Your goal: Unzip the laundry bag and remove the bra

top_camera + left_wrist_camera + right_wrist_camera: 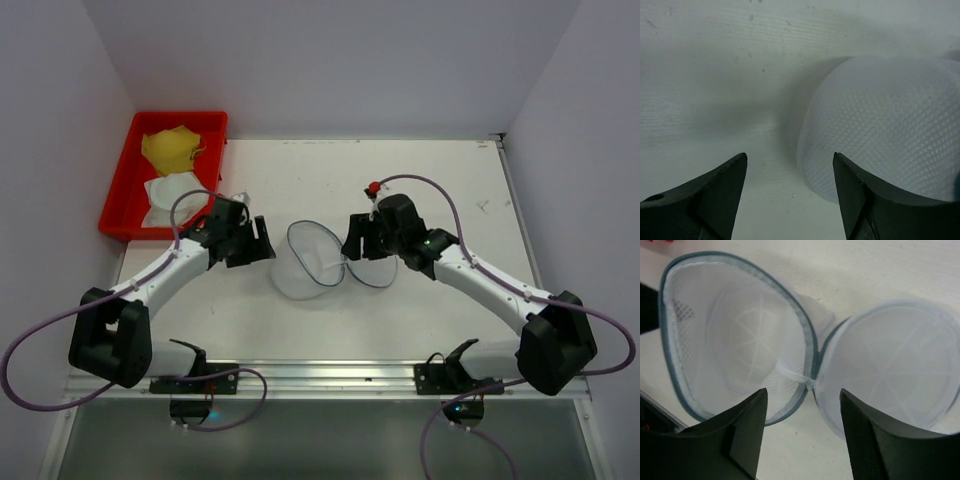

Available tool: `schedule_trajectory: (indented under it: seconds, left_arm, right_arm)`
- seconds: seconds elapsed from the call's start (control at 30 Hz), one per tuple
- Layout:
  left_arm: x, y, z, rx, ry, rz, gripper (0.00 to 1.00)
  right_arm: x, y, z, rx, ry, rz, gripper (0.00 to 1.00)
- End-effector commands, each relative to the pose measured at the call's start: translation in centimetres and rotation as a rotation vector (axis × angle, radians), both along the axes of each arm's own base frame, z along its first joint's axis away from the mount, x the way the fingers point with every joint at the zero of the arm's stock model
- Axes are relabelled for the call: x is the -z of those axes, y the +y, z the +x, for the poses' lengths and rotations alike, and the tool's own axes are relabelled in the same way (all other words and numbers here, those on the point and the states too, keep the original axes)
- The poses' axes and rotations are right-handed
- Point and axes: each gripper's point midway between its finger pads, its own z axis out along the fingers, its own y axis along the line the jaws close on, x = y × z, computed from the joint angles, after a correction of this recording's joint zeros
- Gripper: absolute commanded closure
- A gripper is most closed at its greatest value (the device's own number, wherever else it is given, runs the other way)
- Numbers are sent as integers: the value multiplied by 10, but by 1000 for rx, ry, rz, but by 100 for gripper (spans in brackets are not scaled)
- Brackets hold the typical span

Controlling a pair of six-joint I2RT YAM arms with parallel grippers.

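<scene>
Top cam bright, even, no glare. L wrist cam dim, grey: laundry bag (890, 120) throws soft shadow just ahead of left gripper (789, 156), fingers blurry. Right gripper (802, 391) fingers soft too, bag beyond them clearer.

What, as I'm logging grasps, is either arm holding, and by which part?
Nothing. Left gripper and right gripper are both open, either side of the laundry bag.
</scene>
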Motion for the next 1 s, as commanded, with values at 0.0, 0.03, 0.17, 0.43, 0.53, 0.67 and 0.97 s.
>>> schedule_trajectory:
  seconds: [0.0, 0.03, 0.17, 0.43, 0.53, 0.67, 0.97]
  left_arm:
    - [-16, -23, 10, 6, -97, -139, 28]
    - [-9, -27, 6, 20, -91, -147, 28]
    - [3, -38, -2, 32, -64, -180, 28]
    - [48, -19, -6, -42, -19, -77, 35]
    - [69, -11, -12, -60, 18, -36, 45]
    - [89, -4, -19, -69, 63, 8, 62]
    - [90, -1, -21, -70, 66, 21, 70]
  right_arm:
    - [-11, -32, 5, 148, 5, -12, 35]
    - [-8, -39, 5, 194, 25, -2, 32]
    - [17, -81, 3, 377, 120, 20, 19]
    - [71, -115, 5, 523, 275, 80, 14]
    - [79, -111, 8, 531, 302, 113, 14]
    - [102, -103, 5, 523, 391, 150, 15]
    - [112, -75, -4, 439, 475, 301, 16]
